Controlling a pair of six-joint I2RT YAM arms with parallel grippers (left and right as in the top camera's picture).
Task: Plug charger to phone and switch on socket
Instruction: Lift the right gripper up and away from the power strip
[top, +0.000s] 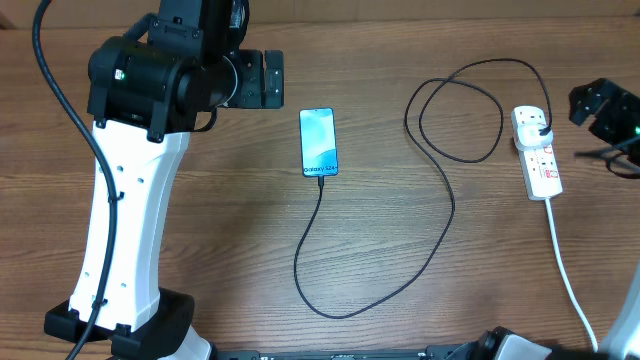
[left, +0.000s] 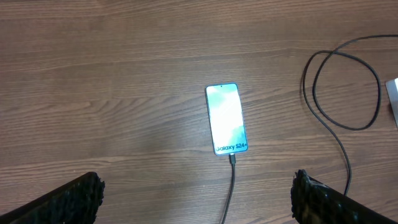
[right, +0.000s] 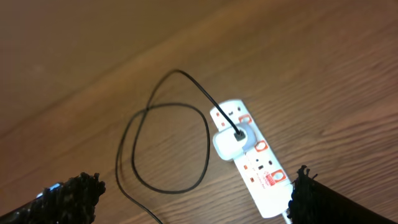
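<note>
Phone (top: 319, 143), screen lit, lies on the table (top: 235, 225) with the charger (left: 234, 180) plugged into its bottom edge and into the socket (top: 538, 155), while the left gripper (left: 196, 186) and right gripper (right: 196, 183) hover with fingers apart.

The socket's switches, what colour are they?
The switches are red, on the white socket. The right wrist view shows them best.

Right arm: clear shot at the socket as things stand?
Probably yes. The right pincer hangs open near the socket, nothing between them. Only the charger plug sits in it, and the red switches beside that look uncovered.
</note>
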